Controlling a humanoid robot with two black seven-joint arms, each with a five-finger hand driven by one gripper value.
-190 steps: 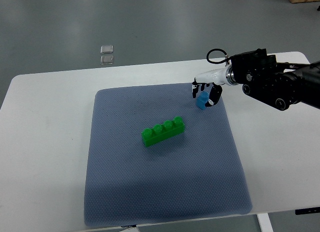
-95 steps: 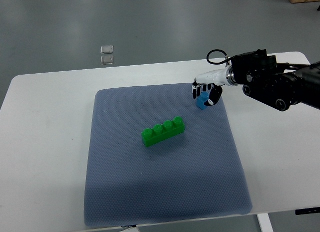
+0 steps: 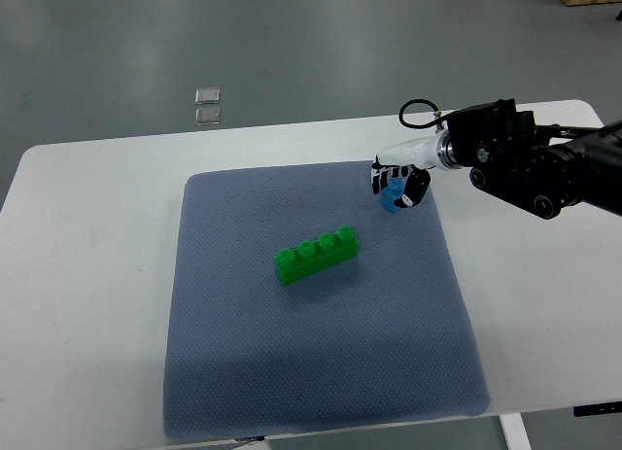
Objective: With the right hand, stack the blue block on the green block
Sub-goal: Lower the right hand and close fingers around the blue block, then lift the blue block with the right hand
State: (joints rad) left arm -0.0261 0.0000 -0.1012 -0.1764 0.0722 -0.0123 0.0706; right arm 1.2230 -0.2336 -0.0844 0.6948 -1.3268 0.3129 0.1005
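A long green block point(image 3: 317, 253) with four studs lies slanted near the middle of the blue-grey mat point(image 3: 321, 372). Up and to its right, near the mat's far right corner, my right hand point(image 3: 397, 185) is shut on a small blue block point(image 3: 392, 197), which shows only partly between the dark fingers. The block rests on the mat, well apart from the green block. The black right arm point(image 3: 530, 163) enters from the right edge. No left arm appears.
The mat lies on a white table point(image 3: 87, 304). Two small clear squares point(image 3: 207, 105) rest on the grey floor beyond the table's far edge. Bare white tabletop runs to the left and right of the mat.
The right hand, with the blue block in it, has hardly moved. The green block has stayed put.
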